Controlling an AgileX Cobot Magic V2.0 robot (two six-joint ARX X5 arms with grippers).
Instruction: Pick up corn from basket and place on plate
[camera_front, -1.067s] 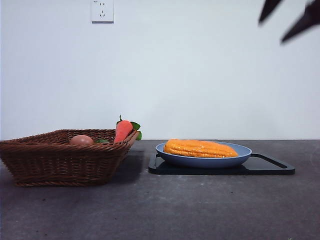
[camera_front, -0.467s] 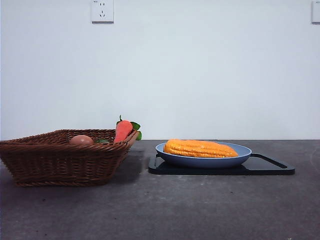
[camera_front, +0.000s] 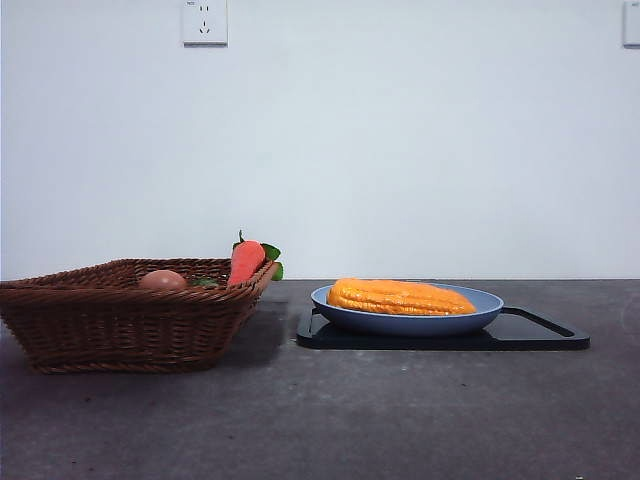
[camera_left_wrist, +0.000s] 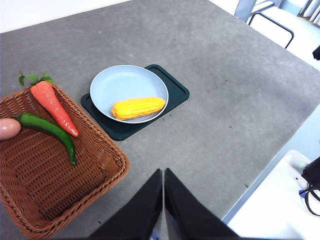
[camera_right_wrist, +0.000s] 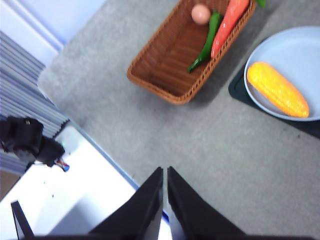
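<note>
Up and out of the front view goes the arm, both grippers pinched empty, corn on the plate; little can spill unless bumped.

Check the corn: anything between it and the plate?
No. The corn already lies on the plate, which sits on the black tray. The basket stands beside the tray, holding the carrot, green pepper and a small round item. Both grippers are high and clear, jaws shut.
</note>
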